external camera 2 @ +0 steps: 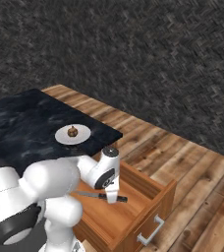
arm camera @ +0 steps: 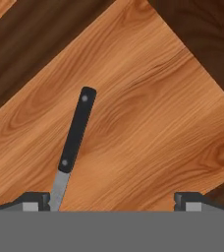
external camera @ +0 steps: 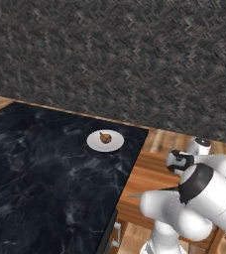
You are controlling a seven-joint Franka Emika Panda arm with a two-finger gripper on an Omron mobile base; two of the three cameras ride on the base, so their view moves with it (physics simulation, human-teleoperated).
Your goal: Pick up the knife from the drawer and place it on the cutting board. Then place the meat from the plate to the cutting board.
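Note:
The reddish-brown drawer (external camera 2: pixel 155 209) stands pulled out below the counter edge. On its floor (arm camera: pixel 148 133) lies the knife (arm camera: pixel 76 133), dark handle away from me and grey blade running down beside my left fingertip (arm camera: pixel 35 200). My gripper (arm camera: pixel 112 202) hangs open just above the drawer floor, with the knife off to the left of its middle and nothing between the fingers. From the right base, the hand (external camera 2: pixel 112 189) points down over the knife (external camera 2: pixel 104 196). The white plate (external camera: pixel 105 141) (external camera 2: pixel 72 135) on the counter carries the meat (external camera: pixel 105 137) (external camera 2: pixel 72 131). The cutting board is out of view.
A black marble counter (external camera: pixel 45 168) (external camera 2: pixel 20 123) spreads to the left of the drawer. Wood plank floor (external camera 2: pixel 197 167) lies to the right, with a dark herringbone wall (external camera: pixel 115 54) behind. The drawer front has a metal handle (external camera 2: pixel 151 231).

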